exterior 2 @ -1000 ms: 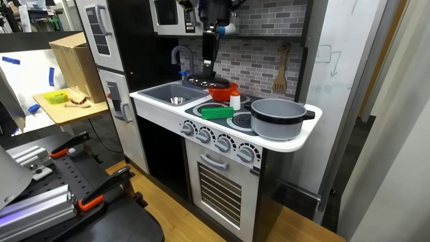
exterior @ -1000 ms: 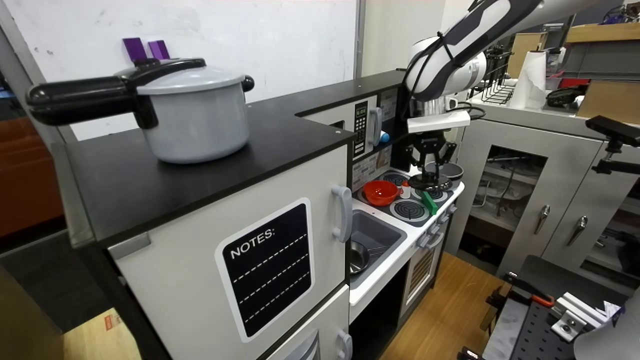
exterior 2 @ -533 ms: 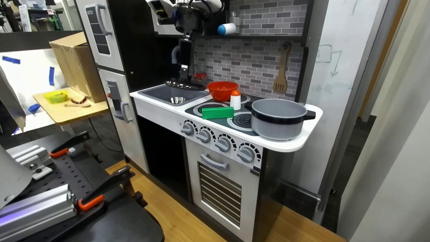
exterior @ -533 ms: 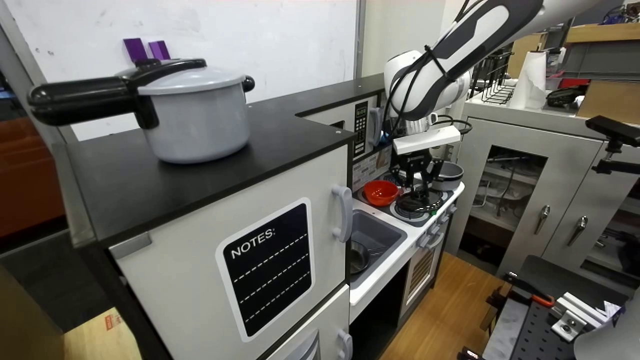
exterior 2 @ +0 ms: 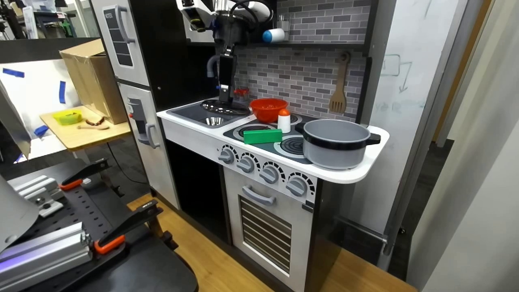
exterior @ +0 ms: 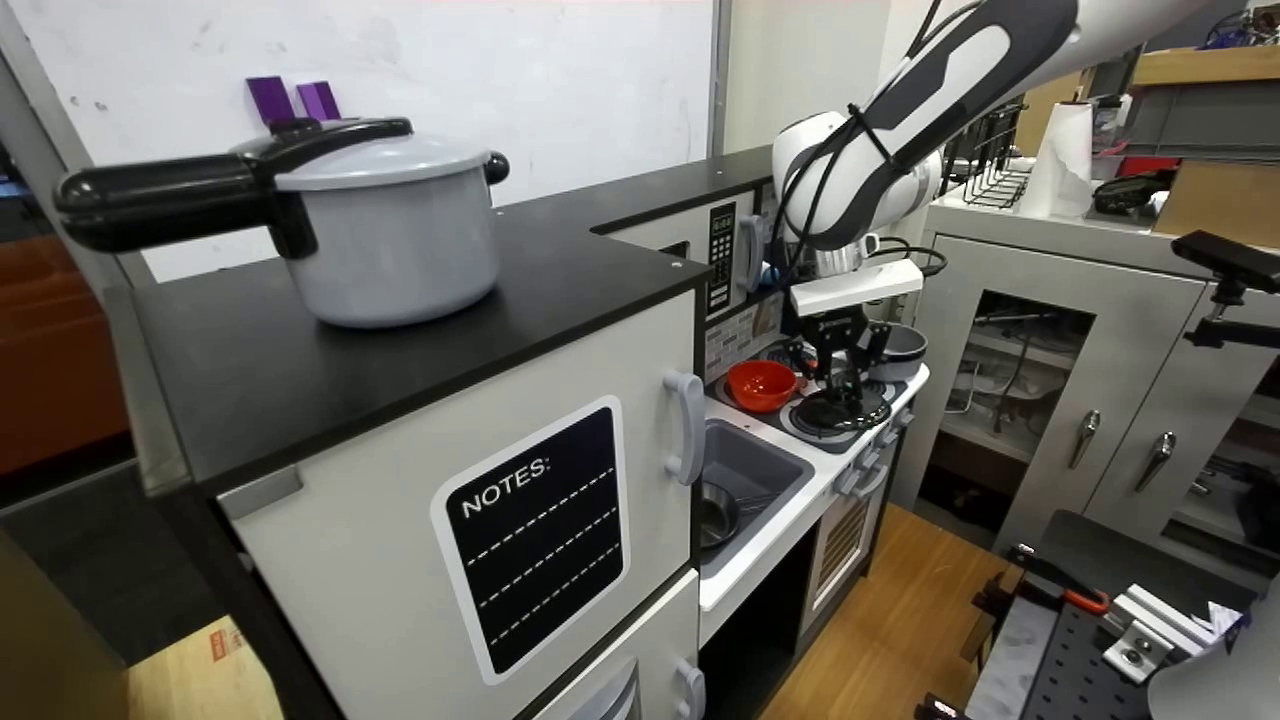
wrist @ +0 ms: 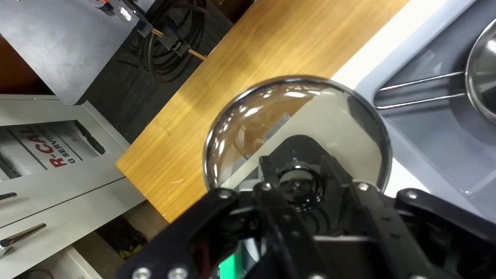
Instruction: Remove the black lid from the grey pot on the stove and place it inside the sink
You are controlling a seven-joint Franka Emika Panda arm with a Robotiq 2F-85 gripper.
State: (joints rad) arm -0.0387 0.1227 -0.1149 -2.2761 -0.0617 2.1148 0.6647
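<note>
On the left a lidded pot (exterior: 400, 250) sits atop a fridge (exterior: 350, 560) whose door panel (exterior: 535, 545) reads "NOTES:". Next comes the sink (exterior: 760, 460) with a metal pan (wrist: 486, 77) in it. Near it, up in the air, the end effector (exterior 2: 225, 96) grips the black lid (wrist: 341, 112) by its top. Then I see a red bowl (exterior 2: 269, 110), a green block (exterior 2: 262, 136) nearer, and the grey pot (exterior 2: 334, 156), uncovered, at the right end of the tabletop (exterior 2: 340, 175). In the wrist view, cabinet lettering (wrist: 48, 149) reads "R-CALL" and "SERVICE".

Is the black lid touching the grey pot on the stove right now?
Apart. An exterior view shows a plain gap between the black lid and the grey pot, with the red bowl and orange-topped shaker visible in between.
</note>
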